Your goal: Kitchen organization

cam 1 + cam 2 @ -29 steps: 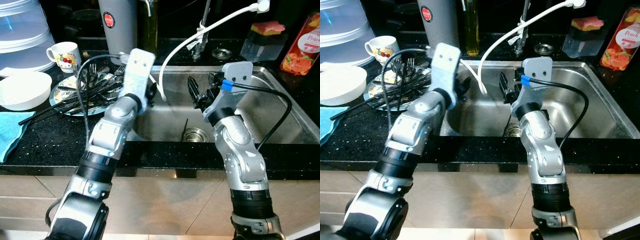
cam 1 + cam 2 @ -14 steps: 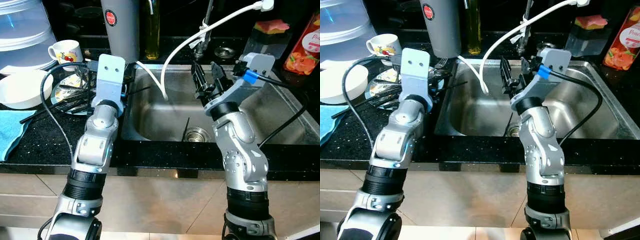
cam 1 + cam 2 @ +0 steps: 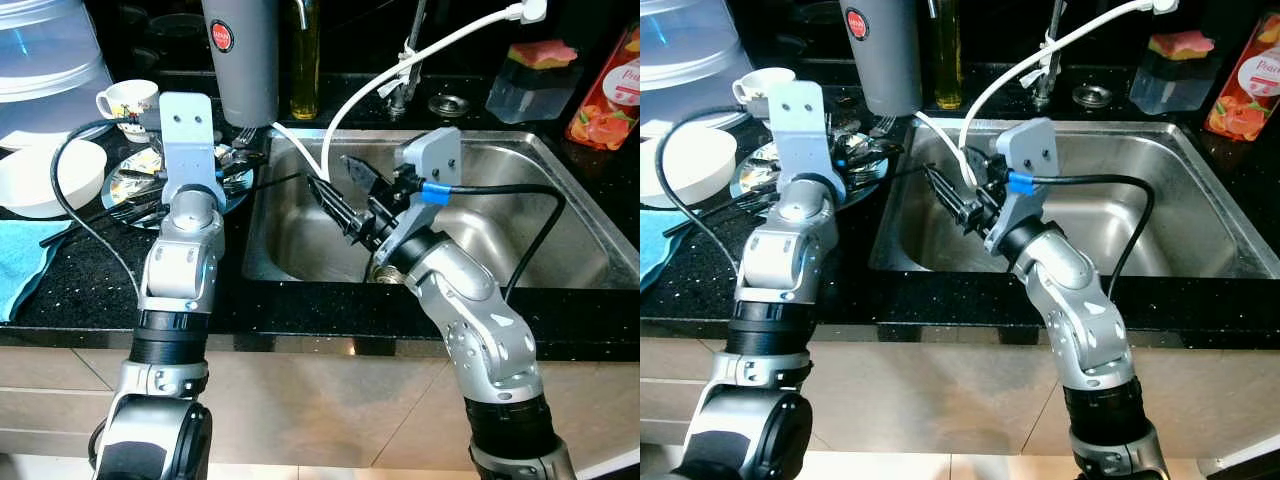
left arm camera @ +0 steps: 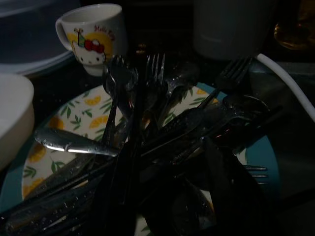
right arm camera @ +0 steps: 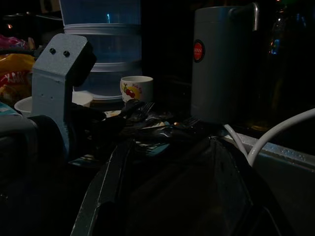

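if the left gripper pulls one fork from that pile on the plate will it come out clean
Probably not: the cutlery lies crossed and tangled, so neighbours would likely drag along. It looks wet and shiny, so probably slippery. The plate sits flat and seems unlikely to tip.

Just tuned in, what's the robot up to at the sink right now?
Both arms reach toward the patterned plate heaped with metal forks and spoons on the black counter beside the steel sink. The left gripper hovers over the cutlery. The right gripper is open over the sink's left side, pointing toward the plate. Neither grips anything.
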Controlling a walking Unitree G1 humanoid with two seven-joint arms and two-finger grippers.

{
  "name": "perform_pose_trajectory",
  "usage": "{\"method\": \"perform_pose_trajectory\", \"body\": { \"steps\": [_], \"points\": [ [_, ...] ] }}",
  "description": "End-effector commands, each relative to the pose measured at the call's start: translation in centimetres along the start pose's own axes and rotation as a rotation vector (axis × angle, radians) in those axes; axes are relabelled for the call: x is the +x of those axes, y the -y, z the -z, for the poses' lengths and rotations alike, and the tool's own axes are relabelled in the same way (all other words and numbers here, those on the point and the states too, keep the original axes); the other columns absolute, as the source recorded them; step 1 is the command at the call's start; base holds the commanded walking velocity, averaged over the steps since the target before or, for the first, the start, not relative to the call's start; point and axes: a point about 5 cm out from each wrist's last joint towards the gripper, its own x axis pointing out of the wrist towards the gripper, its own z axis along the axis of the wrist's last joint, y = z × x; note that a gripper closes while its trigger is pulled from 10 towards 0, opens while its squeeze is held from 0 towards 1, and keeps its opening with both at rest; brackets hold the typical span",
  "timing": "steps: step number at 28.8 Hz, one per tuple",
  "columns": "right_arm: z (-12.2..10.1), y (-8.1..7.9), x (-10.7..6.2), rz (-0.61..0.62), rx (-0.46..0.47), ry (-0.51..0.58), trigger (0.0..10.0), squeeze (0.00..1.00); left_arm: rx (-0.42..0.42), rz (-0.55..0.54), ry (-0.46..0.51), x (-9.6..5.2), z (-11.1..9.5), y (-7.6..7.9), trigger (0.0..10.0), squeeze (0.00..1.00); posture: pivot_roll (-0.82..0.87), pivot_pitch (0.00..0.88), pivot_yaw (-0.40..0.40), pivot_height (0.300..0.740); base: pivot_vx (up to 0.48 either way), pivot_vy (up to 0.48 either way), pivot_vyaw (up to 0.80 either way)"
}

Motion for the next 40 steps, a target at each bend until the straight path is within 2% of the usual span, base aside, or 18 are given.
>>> {"method": "perform_pose_trajectory", "body": {
  "steps": [1,8,23,24,26,27,28,30,36,40],
  "points": [
    [0.2,-0.2,-0.2,-0.001,-0.007,-0.016,10.0,0.00,-0.018,0.005,-0.035,0.1,0.3,0.3,10.0,0.00,0.04,0.060,0.023,0.740,0.000,0.000,0.00],
    [0.7,0.2,-0.4,0.028,-0.013,-0.039,10.0,0.00,-0.005,-0.059,-0.075,0.5,1.1,-0.5,10.0,0.00,0.04,0.053,0.018,0.740,0.000,0.000,0.00],
    [0.7,0.5,-0.4,0.047,-0.009,-0.031,10.0,0.00,-0.055,-0.106,-0.150,1.7,1.4,-1.5,10.0,0.00,0.04,0.045,0.023,0.740,0.000,0.000,0.00],
    [0.6,0.5,-0.4,0.052,-0.011,-0.028,10.0,0.00,-0.074,-0.106,-0.170,1.9,1.6,-1.6,4.7,0.00,0.04,0.045,0.023,0.740,0.000,0.000,0.00],
    [0.6,0.6,-0.4,0.055,-0.012,-0.026,10.0,0.00,-0.083,-0.105,-0.183,1.9,1.7,-1.6,4.7,0.00,0.04,0.045,0.023,0.740,0.000,0.000,0.00],
    [0.6,0.6,-0.4,0.058,-0.012,-0.024,10.0,0.00,-0.087,-0.106,-0.191,1.9,1.8,-1.6,4.2,0.00,0.04,0.045,0.023,0.740,0.000,0.000,0.00],
    [0.6,0.6,-0.4,0.058,-0.012,-0.024,10.0,0.00,-0.087,-0.106,-0.191,1.9,1.8,-1.6,4.2,0.00,0.04,0.045,0.023,0.740,0.000,0.000,0.00],
    [0.5,0.7,-0.4,0.064,-0.012,-0.022,10.0,0.00,-0.090,-0.105,-0.195,1.9,2.0,-1.6,0.0,0.00,0.04,0.043,0.025,0.740,0.000,0.000,0.00],
    [0.5,0.8,-0.4,0.071,-0.010,-0.019,10.0,0.00,-0.082,-0.105,-0.183,2.0,2.0,-1.6,0.0,0.00,0.04,0.043,0.025,0.740,0.000,0.000,0.00],
    [0.5,0.8,-0.3,0.076,-0.009,-0.016,10.0,0.00,-0.056,-0.121,-0.124,2.0,1.3,-1.8,0.0,0.00,0.04,0.040,0.022,0.740,0.000,0.000,0.00]
  ]
}}
